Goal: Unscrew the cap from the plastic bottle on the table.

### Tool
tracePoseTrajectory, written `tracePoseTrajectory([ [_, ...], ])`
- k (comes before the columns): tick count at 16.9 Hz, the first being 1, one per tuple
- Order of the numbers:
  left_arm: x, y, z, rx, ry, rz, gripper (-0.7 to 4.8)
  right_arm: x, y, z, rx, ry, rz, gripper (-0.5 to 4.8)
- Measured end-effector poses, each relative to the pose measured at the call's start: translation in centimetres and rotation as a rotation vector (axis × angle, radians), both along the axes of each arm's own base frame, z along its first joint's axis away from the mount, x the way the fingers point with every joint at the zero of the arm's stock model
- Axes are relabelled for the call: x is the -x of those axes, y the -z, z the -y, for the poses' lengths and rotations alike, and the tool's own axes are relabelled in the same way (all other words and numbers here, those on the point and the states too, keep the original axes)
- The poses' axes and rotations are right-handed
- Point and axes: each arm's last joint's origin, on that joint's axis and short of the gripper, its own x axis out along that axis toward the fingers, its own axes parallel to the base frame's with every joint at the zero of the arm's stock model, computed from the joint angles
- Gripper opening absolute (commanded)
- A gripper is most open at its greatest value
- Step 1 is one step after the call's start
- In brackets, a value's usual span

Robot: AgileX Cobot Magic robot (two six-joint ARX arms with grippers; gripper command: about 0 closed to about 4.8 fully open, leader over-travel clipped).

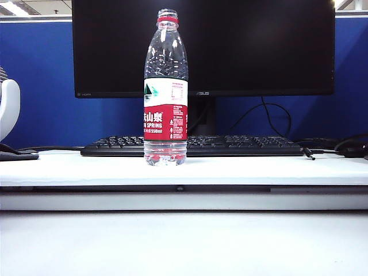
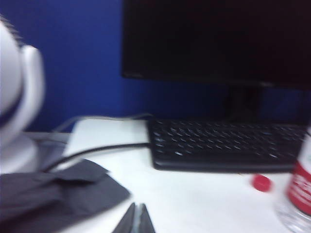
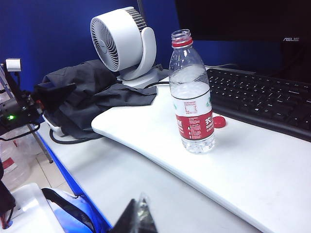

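Both pincers (image 2: 135, 219) (image 3: 138, 217) closed, empty; cap (image 3: 218, 121) off.

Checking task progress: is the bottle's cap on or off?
Off: the plastic bottle has an open neck; the cap lies on the table behind it.

blue partition wall (image 1: 52, 86) behind dark monitor (image 1: 230, 46)

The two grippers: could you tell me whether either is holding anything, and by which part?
Nothing is held. The left gripper and right gripper are both shut and empty, away from the plastic bottle; the cap lies on the table.
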Motion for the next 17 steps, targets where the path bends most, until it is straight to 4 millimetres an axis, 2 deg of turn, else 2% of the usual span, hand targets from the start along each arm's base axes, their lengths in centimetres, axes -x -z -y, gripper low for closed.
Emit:
tracePoseTrajectory([
  [3, -0.2, 0.6, -0.6, 0.003, -0.101, -0.007, -0.03, 0.0, 0.0, 0.0, 0.0, 0.0, 0.0, -0.07],
  [7, -0.4, 1.9, -0.7, -0.008, -0.13, -0.071, -0.03, 0.0, 0.0, 0.0, 0.0, 0.0, 0.0, -0.07],
  [17, -0.4, 1.7, -0.7, -0.008, -0.128, -0.057, -0.03, 0.0, 0.0, 0.0, 0.0, 0.0, 0.0, -0.07],
])
